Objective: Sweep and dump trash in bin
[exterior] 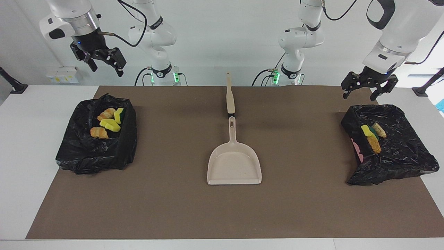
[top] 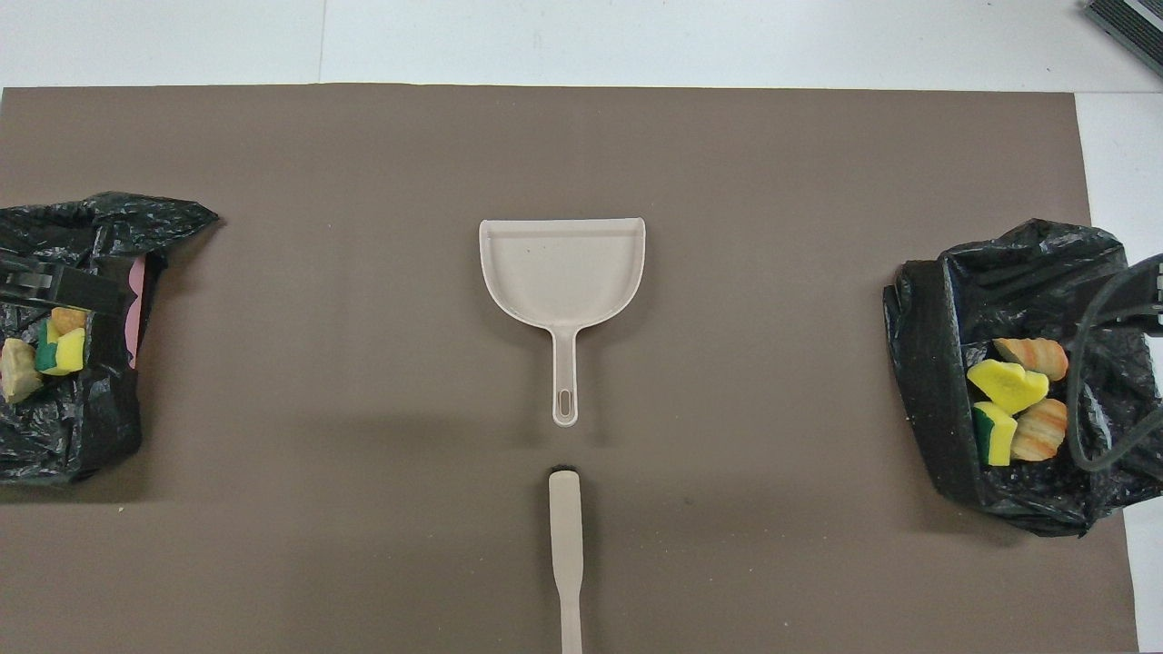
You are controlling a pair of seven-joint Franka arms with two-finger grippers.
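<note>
Two bins lined with black bags hold the trash. In the bin (exterior: 104,156) (top: 936,363) at the right arm's end lie striped croissants and yellow sponge chunks (exterior: 107,124) (top: 1013,400). The bin (exterior: 402,156) (top: 91,427) at the left arm's end holds a green-and-yellow sponge and bread rolls (exterior: 372,137) (top: 54,350). My right gripper (exterior: 107,69) hangs open, high over the middle of its bin. My left gripper (exterior: 360,96) hangs open high above the middle of the other bin. Neither holds anything.
A beige dustpan (exterior: 234,163) (top: 563,272) lies flat mid-table on the brown mat (exterior: 166,194), its handle pointing toward the robots. A beige brush handle (exterior: 230,97) (top: 565,554) lies in line with it, nearer to the robots. The right arm's cable (top: 1086,400) loops over its bin.
</note>
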